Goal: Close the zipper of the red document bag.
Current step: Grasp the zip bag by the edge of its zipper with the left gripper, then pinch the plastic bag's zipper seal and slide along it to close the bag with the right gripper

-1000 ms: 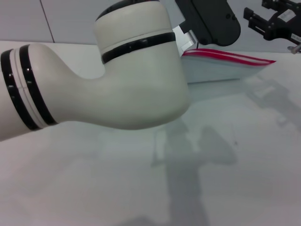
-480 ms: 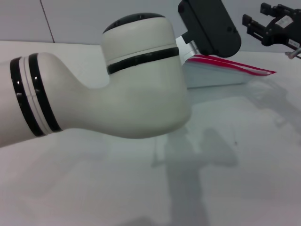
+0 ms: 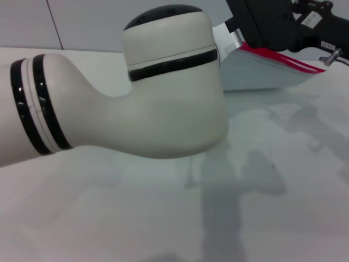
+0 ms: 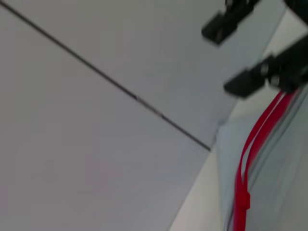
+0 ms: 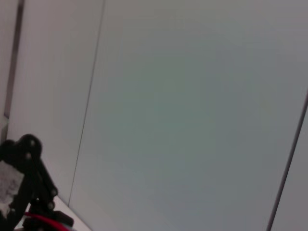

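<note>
The bag point(image 3: 262, 73) lies at the far side of the table point(image 3: 163, 207), about 1 o'clock in the head view, its zipper point(image 3: 283, 59) running along the raised far edge toward 3 o'clock. The left arm point(image 3: 136, 103) crosses most of that view; its left gripper point(image 3: 267, 24) sits over the near end of the zipper, and it is clamped on the bag. The right gripper point(image 3: 319, 24) is at 2 o'clock, low over the zipper's middle; its fingers point(image 4: 250, 82) show in the left wrist view as spread apart, one just above the red strip, nothing between them. That view also shows what is probably the slider point(image 4: 242, 199) as a small thickening on the zipper, with two tracks parting beyond it, so the bag looks unclosed there. Judged step: left gripper holding the bag's end, right gripper positioning at the zipper, pull not yet begun. Next move calls for one gripper pinning the bag's end while the other pinches the slider and draws it straight along the strip.
</note>
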